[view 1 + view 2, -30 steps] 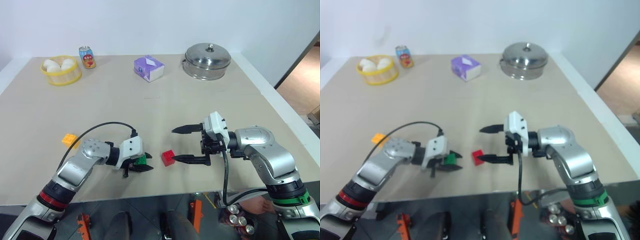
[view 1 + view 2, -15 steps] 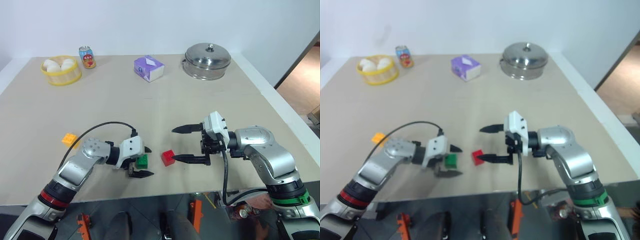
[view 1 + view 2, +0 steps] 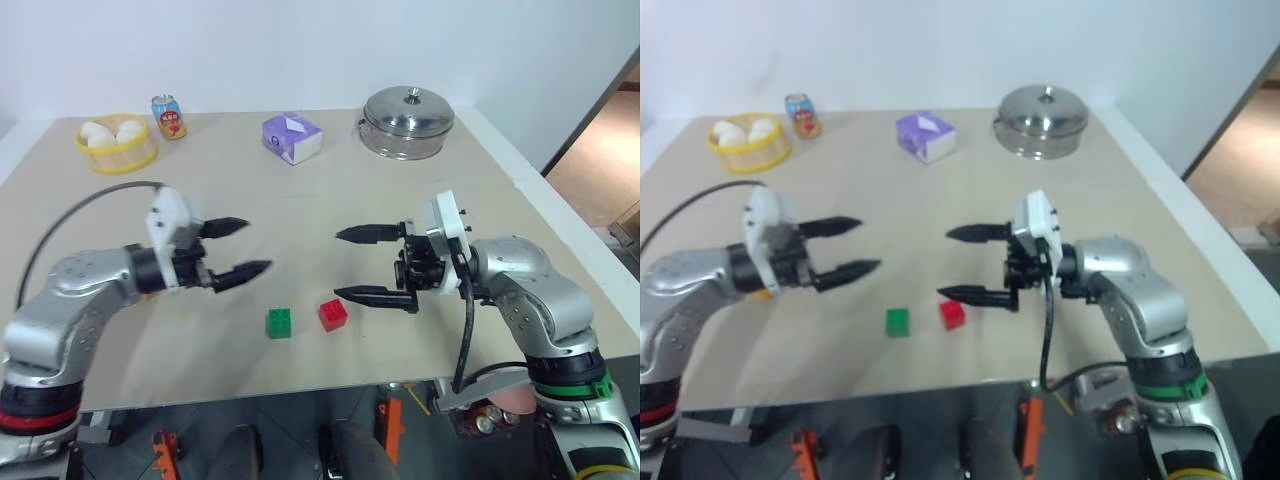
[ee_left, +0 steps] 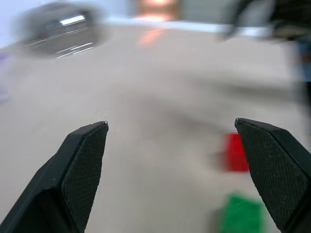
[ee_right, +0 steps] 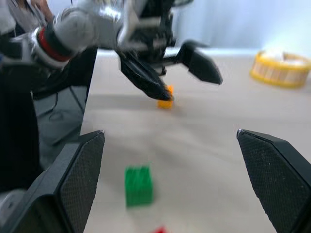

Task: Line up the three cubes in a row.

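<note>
The green cube (image 3: 279, 322) and the red cube (image 3: 333, 314) sit side by side on the table near its front edge, a small gap between them. The yellow-orange cube (image 5: 165, 102) lies farther to the left, under my left arm. My left gripper (image 3: 258, 246) hangs open and empty above the table, up and to the left of the green cube. My right gripper (image 3: 337, 264) is open too, hovering just above and right of the red cube and pointing left. In the left wrist view both cubes lie beyond the open fingers (image 4: 82, 165).
Along the back of the table stand a yellow basket with eggs (image 3: 115, 145), a soda can (image 3: 168, 115), a purple tissue box (image 3: 292, 137) and a lidded steel pot (image 3: 408, 121). The table's front edge (image 3: 300, 385) runs close below the cubes.
My left gripper opened, let go of the green cube and rose up and to the left. The green cube now rests beside the red one. My right gripper lifted slightly.
</note>
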Motion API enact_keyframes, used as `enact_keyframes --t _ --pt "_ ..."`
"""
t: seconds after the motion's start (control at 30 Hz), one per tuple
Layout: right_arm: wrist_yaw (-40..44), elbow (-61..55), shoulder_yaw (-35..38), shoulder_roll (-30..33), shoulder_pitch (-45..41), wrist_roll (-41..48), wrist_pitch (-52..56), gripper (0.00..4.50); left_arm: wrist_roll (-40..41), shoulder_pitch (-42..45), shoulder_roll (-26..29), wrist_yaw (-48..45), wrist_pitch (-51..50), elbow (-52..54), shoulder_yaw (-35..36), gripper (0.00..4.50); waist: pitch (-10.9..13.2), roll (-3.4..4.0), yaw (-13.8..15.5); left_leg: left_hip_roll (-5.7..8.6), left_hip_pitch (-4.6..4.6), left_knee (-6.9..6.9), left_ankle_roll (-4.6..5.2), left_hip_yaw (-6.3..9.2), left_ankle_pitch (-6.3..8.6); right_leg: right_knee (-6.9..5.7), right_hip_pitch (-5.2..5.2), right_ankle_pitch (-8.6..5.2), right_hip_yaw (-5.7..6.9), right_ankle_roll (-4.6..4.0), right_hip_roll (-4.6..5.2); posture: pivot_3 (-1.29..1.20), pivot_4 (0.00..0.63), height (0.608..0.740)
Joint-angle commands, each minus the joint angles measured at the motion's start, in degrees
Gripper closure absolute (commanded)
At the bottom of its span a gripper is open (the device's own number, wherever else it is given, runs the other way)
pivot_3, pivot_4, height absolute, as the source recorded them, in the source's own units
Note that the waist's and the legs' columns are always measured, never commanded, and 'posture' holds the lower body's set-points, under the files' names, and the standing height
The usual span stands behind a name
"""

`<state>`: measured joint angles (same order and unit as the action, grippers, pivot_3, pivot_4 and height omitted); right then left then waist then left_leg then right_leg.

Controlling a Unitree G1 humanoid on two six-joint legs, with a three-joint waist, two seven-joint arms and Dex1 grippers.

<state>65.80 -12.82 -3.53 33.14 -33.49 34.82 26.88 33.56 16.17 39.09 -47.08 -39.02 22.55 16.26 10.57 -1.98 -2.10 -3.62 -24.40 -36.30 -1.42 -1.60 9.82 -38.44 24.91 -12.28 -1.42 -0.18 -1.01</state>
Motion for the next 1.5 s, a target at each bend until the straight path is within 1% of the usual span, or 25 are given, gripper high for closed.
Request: enact_keyframes --t 0.03,0.1,0.17,0.33,0.57,0.77,0.97,1.1,1.17,1.27,1.3,1.4,1.5 --pt "0.03 1.86 -1.13 -2.52 -3.21 -0.35 -1.28 0.00 0.92 -4.06 1.09 5.33 -1.06 0.72 10.16 0.15 0.00 -0.01 -0.11 -0.01 0.00 0.00 0.00 -0.01 0.00 0.00 0.01 0.00 0.00 -0.01 0.00 0.00 0.150 0.740" --pt "0.76 3.27 -2.05 -4.05 -4.66 -0.82 -1.93 0.00 0.07 -8.11 1.20 6.79 -0.70 0.68 12.78 0.15 0.00 0.00 -0.11 -0.02 -0.02 0.00 0.00 -0.03 0.00 0.00 0.03 -0.01 -0.01 -0.04 0.01 0.00 0.150 0.740" --pt "1.67 4.31 -2.96 -5.04 -5.42 -1.28 -2.59 0.00 -0.86 -11.19 1.17 7.45 0.23 0.13 13.81 0.15 0.00 -0.01 -0.07 0.00 -0.03 0.02 -0.01 -0.09 0.00 0.00 0.06 -0.02 -0.04 -0.06 0.07 0.00 0.150 0.740" --pt "3.41 6.30 -5.16 -6.58 -6.13 -3.04 -4.52 0.00 -3.41 -15.64 1.05 8.51 2.61 -2.91 13.03 0.15 -0.02 -0.04 0.62 0.04 -0.11 0.02 -0.01 -0.11 0.01 0.02 0.10 -0.18 -0.02 -0.31 0.15 0.00 0.150 0.740" --pt "3.48 6.27 -5.05 -7.29 -6.43 -3.53 -4.63 0.00 -5.13 -14.52 -0.46 11.01 4.87 -8.79 11.29 0.15 -0.02 -0.04 0.78 0.00 -0.10 0.02 -0.02 -0.18 0.00 0.02 0.14 -0.15 -0.02 -0.36 0.16 0.00 0.150 0.740" --pt "2.50 5.21 -4.81 -7.17 -5.89 -3.58 -4.16 0.00 -8.29 -12.23 -0.11 11.40 7.38 -15.61 7.74 0.15 -0.02 -0.04 0.78 -0.03 -0.11 0.07 -0.02 -0.20 0.01 0.02 0.18 -0.15 -0.02 -0.37 0.13 0.00 0.150 0.740" --pt "1.89 4.35 -4.53 -6.91 -5.52 -3.46 -3.68 0.00 -10.82 -9.88 -0.39 12.25 7.83 -20.11 4.37 0.15 -0.02 -0.05 0.78 -0.03 -0.14 0.09 -0.02 -0.25 0.01 0.02 0.22 -0.14 -0.03 -0.35 0.15 0.00 0.150 0.740" --pt "1.48 3.94 -4.26 -6.64 -5.32 -3.30 -3.37 0.00 -11.46 -9.21 -0.68 12.48 8.35 -21.17 3.74 1.22 -0.03 -0.05 0.78 -0.04 -0.16 0.10 -0.02 -0.28 0.01 0.02 0.25 -0.12 -0.04 -0.32 0.16 0.00 0.150 0.740" --pt "1.28 3.69 -4.23 -6.51 -5.13 -3.21 -3.25 0.00 -11.35 -9.00 -0.85 12.23 8.40 -21.31 3.58 2.04 -0.03 -0.05 0.78 -0.04 -0.16 0.11 -0.02 -0.28 0.01 0.02 0.26 -0.12 -0.04 -0.31 0.16 0.00 0.150 0.740" --pt "1.08 3.34 -4.15 -6.42 -4.90 -3.12 -3.04 0.00 -11.27 -8.95 -0.98 11.91 8.50 -21.28 3.23 3.05 -0.03 -0.05 0.78 -0.04 -0.16 0.11 -0.02 -0.28 0.01 0.02 0.26 -0.12 -0.04 -0.30 0.17 0.00 0.150 0.740" --pt "1.04 3.28 -4.10 -6.39 -4.87 -3.11 -2.98 0.00 -11.38 -9.04 -0.95 11.84 8.57 -21.19 3.11 3.12 -0.03 -0.06 0.78 -0.04 -0.16 0.11 -0.02 -0.29 0.01 0.02 0.26 -0.11 -0.04 -0.29 0.17 0.00 0.150 0.740" --pt "0.99 2.84 -3.92 -5.98 -4.63 -3.03 -2.59 0.00 -12.00 -10.10 0.12 9.10 10.47 -19.96 1.54 3.12 -0.03 -0.05 0.78 -0.03 -0.16 0.11 -0.02 -0.29 0.01 0.02 0.26 -0.11 -0.04 -0.30 0.18 0.00 0.150 0.740" --pt "2.76 0.02 -3.12 -2.81 -2.86 -1.28 -0.07 0.00 -8.30 -12.03 3.17 -3.38 12.93 -12.23 -3.15 3.12 -0.04 -0.08 0.87 -0.03 -0.21 0.11 -0.03 -0.31 0.01 0.03 0.29 -0.14 -0.04 -0.34 0.19 0.00 0.150 0.740"
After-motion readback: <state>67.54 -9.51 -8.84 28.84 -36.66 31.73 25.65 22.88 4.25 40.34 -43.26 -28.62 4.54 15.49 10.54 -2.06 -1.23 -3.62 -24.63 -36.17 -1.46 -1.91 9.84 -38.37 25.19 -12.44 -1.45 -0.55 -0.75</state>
